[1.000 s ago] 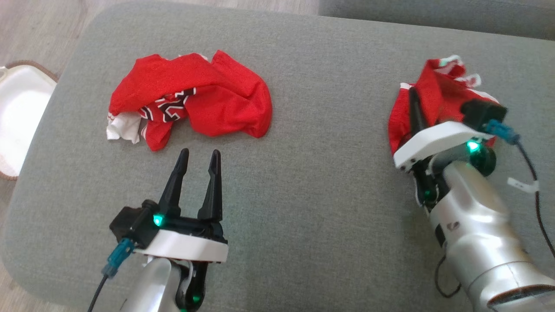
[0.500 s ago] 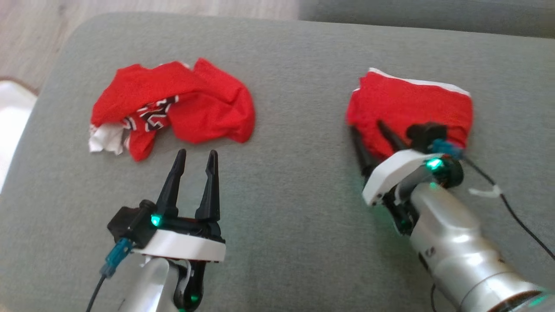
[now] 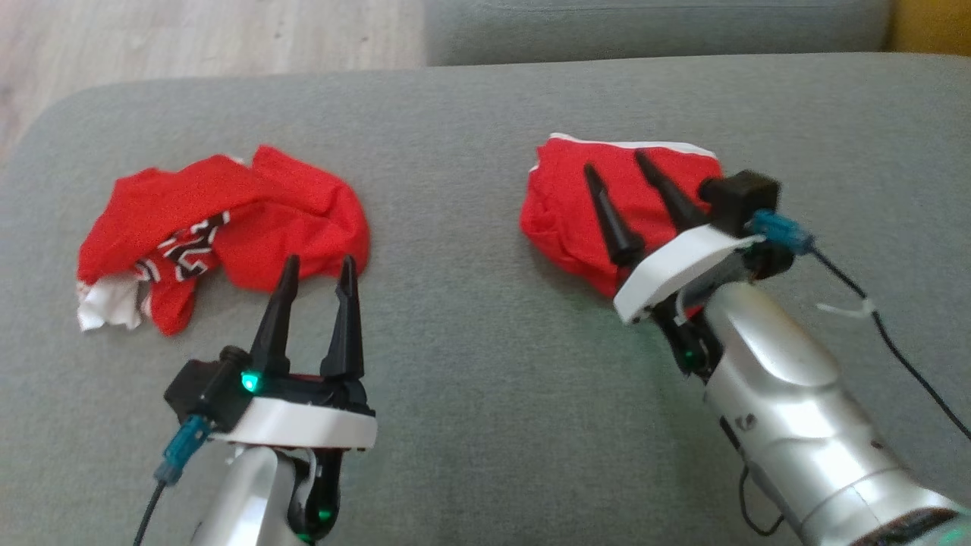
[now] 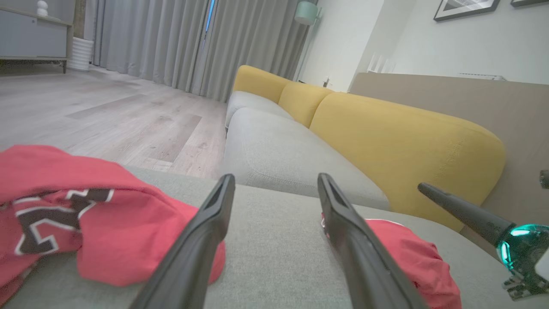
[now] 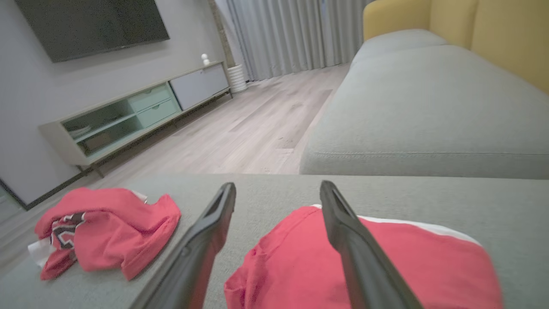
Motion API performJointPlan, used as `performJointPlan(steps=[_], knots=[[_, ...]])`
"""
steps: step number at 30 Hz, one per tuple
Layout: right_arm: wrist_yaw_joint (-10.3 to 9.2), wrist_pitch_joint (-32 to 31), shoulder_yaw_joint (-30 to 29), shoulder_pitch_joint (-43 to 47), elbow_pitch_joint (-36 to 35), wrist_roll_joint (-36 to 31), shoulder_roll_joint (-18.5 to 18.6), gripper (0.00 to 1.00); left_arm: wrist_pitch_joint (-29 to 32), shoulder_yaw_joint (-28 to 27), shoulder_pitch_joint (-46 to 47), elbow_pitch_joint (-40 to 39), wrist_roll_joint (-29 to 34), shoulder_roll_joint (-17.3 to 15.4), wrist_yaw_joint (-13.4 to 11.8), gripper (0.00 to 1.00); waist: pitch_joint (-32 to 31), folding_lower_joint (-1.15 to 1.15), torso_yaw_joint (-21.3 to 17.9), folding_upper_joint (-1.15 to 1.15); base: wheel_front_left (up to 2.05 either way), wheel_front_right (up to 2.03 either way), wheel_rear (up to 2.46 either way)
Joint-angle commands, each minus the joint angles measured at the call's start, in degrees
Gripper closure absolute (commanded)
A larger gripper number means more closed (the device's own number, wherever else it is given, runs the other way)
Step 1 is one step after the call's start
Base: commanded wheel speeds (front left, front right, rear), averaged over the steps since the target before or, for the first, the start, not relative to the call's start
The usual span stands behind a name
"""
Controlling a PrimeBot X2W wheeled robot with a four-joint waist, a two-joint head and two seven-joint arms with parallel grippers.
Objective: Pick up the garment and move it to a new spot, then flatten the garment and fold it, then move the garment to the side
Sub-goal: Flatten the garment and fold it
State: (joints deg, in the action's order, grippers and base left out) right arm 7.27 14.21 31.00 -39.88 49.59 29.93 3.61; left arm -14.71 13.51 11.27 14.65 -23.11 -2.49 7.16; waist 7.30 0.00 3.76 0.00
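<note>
Garment [image 3: 561,208] beneath splayed right gripper [image 3: 614,162]

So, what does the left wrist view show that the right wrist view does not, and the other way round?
Left wrist view: a framed picture high on the wall. Right wrist view: a dark television on the wall. Both: the crumpled red garment, the red garment with a white edge, the grey seat, the yellow backrest, the grey curtains and the wooden floor.
</note>
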Motion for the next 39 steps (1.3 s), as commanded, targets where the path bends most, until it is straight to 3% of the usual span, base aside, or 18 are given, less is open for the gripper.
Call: performJointPlan(steps=[1,6,7,15,23,35,36,37,39], knots=[[0.22,0.8,-0.7,0.8,-2.6,-1.0,-0.7,0.00,-0.3,-2.1,2.2,-2.0,0.4,-0.4,0.3,0.00,-0.4,0.00,-1.1,0.00,0.00,0.00,0.00],[0.22,0.8,-10.1,6.5,-12.1,-7.3,0.5,0.00,-0.3,-2.4,2.6,-3.3,0.7,-0.4,0.3,0.00,-1.0,0.00,-3.0,0.00,0.00,0.00,0.00],[0.22,0.8,-14.2,9.5,-16.2,-9.8,0.7,0.00,-0.3,-2.6,2.7,-3.7,0.9,-0.4,0.3,0.00,-1.2,0.00,-3.8,0.00,0.00,0.00,0.00],[0.22,0.8,-26.5,22.0,-29.7,-17.4,0.4,0.00,-0.3,-3.4,2.1,-4.9,1.4,-0.4,0.3,0.00,-1.5,0.00,-6.1,0.00,0.00,0.00,0.00],[0.22,0.8,-29.4,29.2,-34.9,-19.3,-0.6,0.00,-0.3,-3.7,0.4,-5.0,2.3,-0.4,0.3,0.00,-1.3,0.00,-7.4,0.00,0.00,0.00,0.00],[0.22,0.8,-28.5,27.9,-36.1,-18.4,-0.7,0.00,-0.3,-2.1,0.9,-5.5,2.3,-0.4,0.3,0.00,0.0,0.00,-5.5,0.00,0.00,0.00,0.00],[0.22,0.8,-28.4,27.7,-35.9,-18.5,-0.7,0.04,-0.3,-1.9,1.0,-5.6,2.2,-0.4,0.3,0.00,0.2,0.00,-5.1,0.00,0.00,0.00,0.00],[0.22,0.8,-28.3,27.2,-35.7,-18.8,-0.7,1.00,-0.3,-1.7,1.1,-5.7,2.1,-0.4,0.3,0.00,0.5,0.00,-4.6,0.00,0.00,0.00,0.00],[0.22,0.8,-27.6,26.2,-34.9,-20.0,-0.7,1.00,-0.3,-1.2,1.3,-5.9,1.9,-0.4,0.3,0.00,1.5,0.00,-3.5,0.00,0.00,0.00,0.00]])
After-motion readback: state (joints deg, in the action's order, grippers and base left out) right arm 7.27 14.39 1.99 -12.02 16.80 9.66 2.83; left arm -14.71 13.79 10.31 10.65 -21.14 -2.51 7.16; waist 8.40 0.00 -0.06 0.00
